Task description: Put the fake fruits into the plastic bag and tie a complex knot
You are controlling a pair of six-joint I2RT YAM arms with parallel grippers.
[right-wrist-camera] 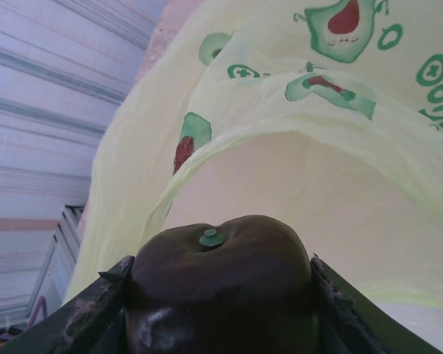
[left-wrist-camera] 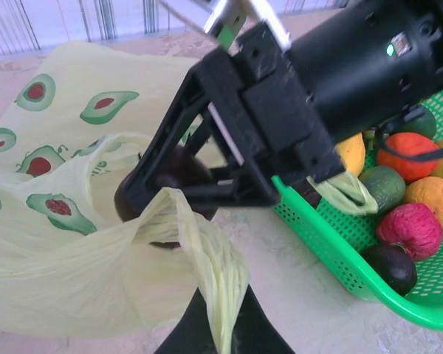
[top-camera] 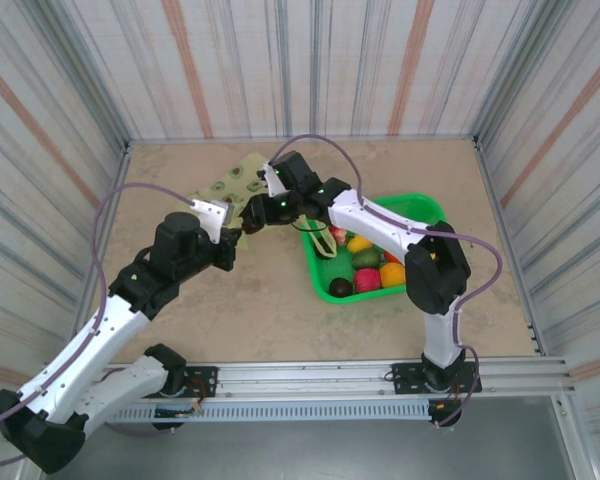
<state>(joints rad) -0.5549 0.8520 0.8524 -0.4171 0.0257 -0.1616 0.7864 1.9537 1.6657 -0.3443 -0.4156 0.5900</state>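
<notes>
Tabletop (top-camera: 270, 300), right claw (top-camera: 252, 216) gripping one dark fruit (right-wrist-camera: 220, 295), left claw (left-wrist-camera: 220, 328) seemingly pinching one bag (left-wrist-camera: 52, 251)

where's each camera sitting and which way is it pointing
Top external: fixed above and behind the arm bases, looking down at the table; both arms show, and the green basket.
Left wrist: on the left arm, facing across the plastic bag toward the right gripper; its own fingers pinch a twisted strip of the bag.
Right wrist: on the right arm, facing the bag's mouth; its own fingers clamp a dark brown fruit.
Shared: both wrist views show that fruit and the avocado-print bag.
</notes>
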